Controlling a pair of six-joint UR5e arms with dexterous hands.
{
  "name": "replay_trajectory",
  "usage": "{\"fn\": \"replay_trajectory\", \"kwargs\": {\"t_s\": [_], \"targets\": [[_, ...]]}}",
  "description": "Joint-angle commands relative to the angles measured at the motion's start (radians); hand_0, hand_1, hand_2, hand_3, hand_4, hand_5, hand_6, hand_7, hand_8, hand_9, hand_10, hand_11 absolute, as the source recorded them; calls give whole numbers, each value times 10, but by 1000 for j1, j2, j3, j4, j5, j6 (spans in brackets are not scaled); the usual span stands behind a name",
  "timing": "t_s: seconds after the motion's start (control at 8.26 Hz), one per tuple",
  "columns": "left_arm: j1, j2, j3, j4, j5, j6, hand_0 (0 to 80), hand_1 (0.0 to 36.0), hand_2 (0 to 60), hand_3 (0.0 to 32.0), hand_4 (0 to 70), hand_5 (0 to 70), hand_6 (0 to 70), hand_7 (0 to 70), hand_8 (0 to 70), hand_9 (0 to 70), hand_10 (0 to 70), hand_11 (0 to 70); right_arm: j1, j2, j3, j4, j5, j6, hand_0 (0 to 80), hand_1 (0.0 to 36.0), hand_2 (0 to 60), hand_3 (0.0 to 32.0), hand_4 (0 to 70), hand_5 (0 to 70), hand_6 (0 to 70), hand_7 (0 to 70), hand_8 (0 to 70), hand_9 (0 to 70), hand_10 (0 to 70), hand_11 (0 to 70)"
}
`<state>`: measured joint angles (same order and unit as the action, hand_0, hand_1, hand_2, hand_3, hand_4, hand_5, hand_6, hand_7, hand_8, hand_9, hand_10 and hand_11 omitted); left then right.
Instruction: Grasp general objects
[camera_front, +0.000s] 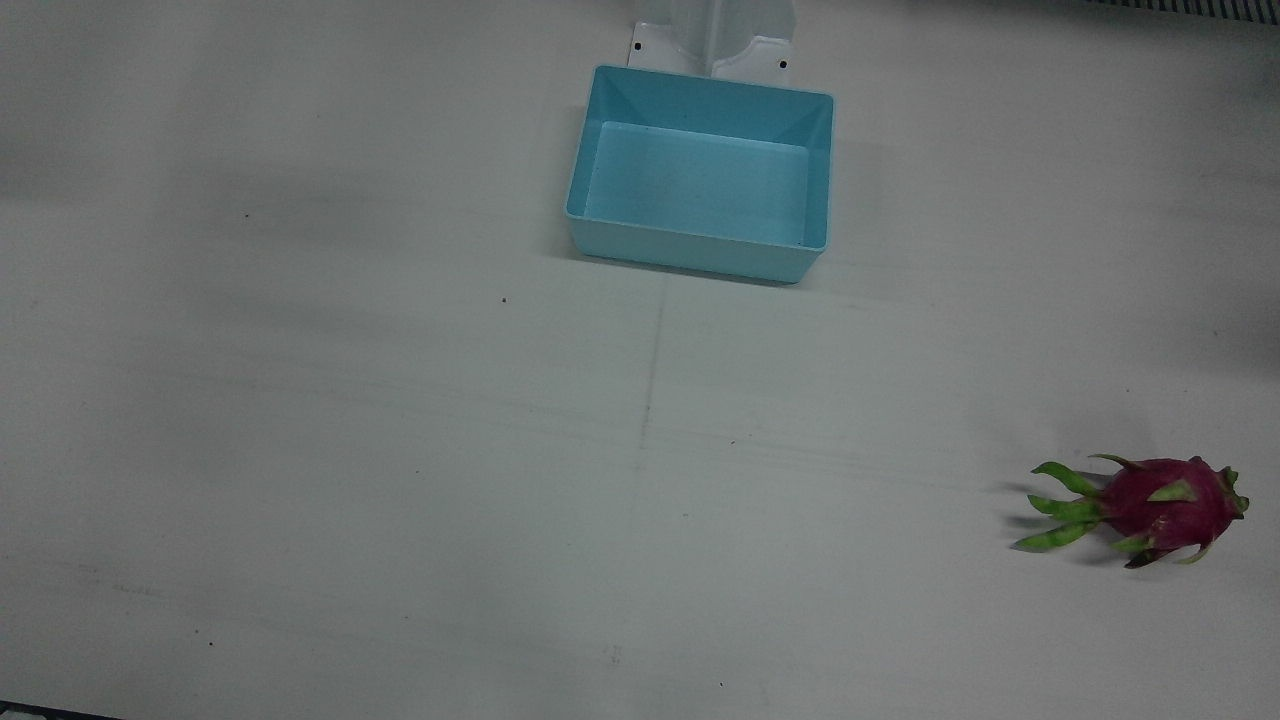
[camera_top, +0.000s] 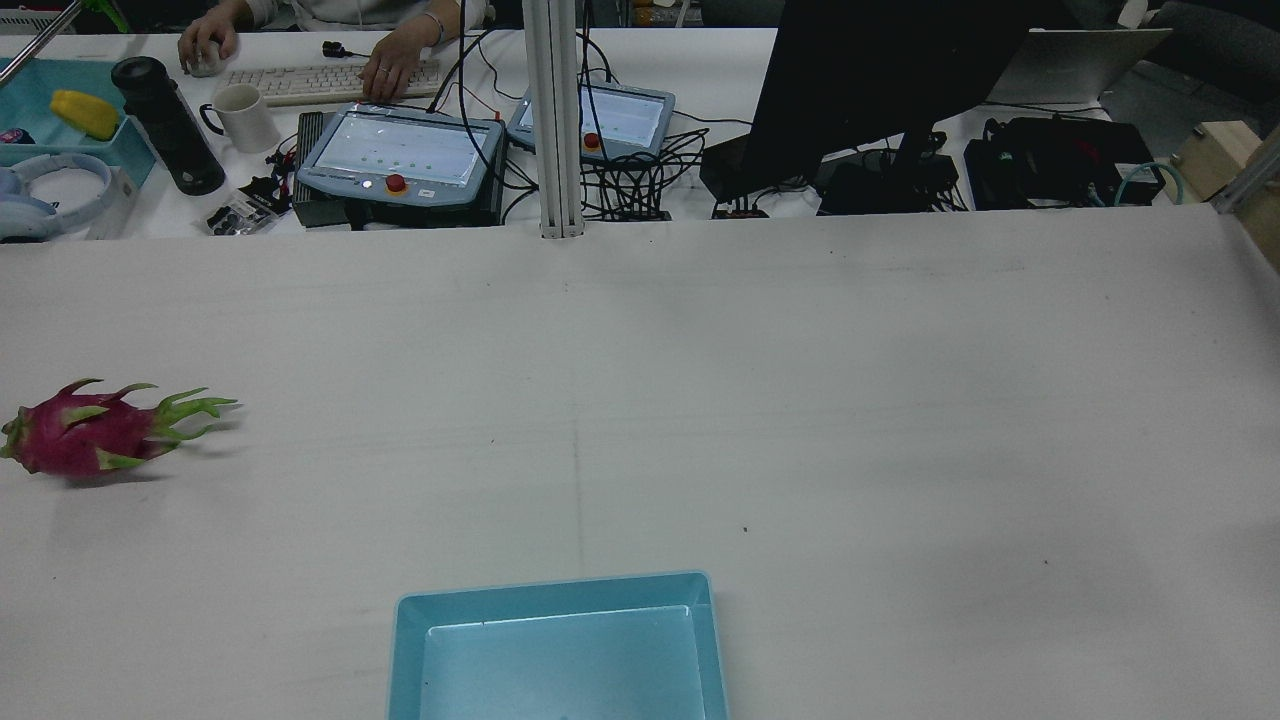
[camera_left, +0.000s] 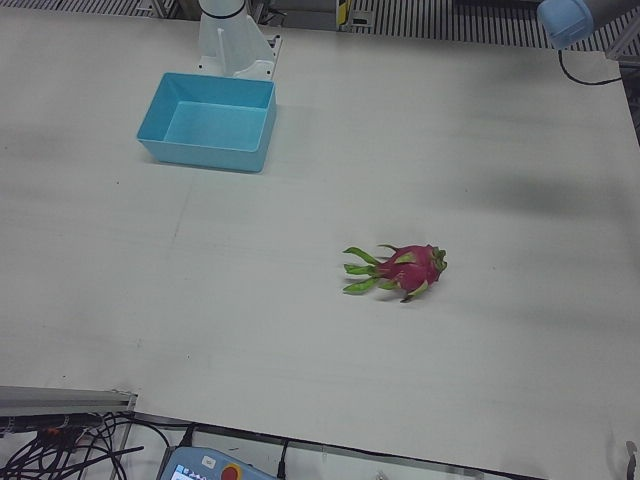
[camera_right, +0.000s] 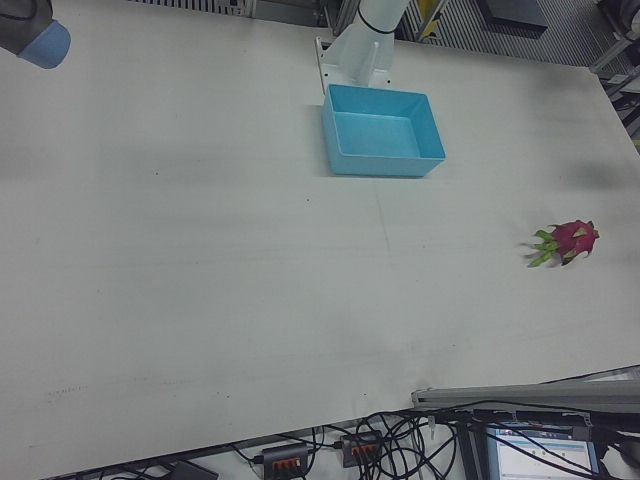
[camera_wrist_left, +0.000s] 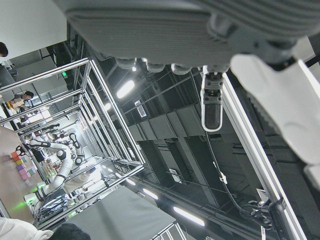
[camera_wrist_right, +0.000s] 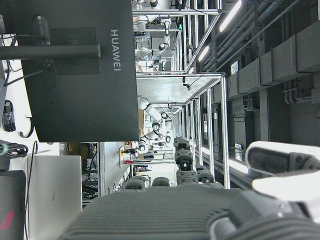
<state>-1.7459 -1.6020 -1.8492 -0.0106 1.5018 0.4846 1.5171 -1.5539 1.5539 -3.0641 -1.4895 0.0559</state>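
Observation:
A pink dragon fruit with green scales lies on its side on the white table. It is at the far left in the rear view and also shows in the left-front view and the right-front view. No hand is near it. My left hand shows only in its own view, raised and facing the ceiling, fingers apart and empty. My right hand shows only in its own view, fingers apart and empty, facing a monitor.
An empty light-blue bin stands by the arm pedestal at the table's robot side, also in the rear view. Arm joints show at the view corners. The operators' desk with pendants and cables lies beyond the table.

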Motion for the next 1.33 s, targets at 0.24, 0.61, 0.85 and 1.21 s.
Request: {"fn": "replay_trajectory", "kwargs": {"t_s": [0.24,0.61,0.85,1.21], "targets": [[3,-18,-76,21,9,12,542,200,34,48,41,0,0,10,0,0,0,0,0,0,0,-1,0,-1,0,0,0,0,0,0,0,0,0,0,0,0],[6,-16,-108,28,11,31,550,214,76,42,55,0,0,23,0,0,0,0,0,0,0,-1,0,-1,0,0,0,0,0,0,0,0,0,0,0,0],[26,-15,-108,17,12,34,546,210,70,38,55,0,0,23,0,0,0,0,0,0,0,-1,0,-1,0,0,0,0,0,0,0,0,0,0,0,0],[31,-18,-105,12,12,34,551,215,79,30,55,1,0,28,0,0,0,1,0,0,0,1,0,-1,0,0,0,0,0,0,0,0,0,0,0,0]]}}
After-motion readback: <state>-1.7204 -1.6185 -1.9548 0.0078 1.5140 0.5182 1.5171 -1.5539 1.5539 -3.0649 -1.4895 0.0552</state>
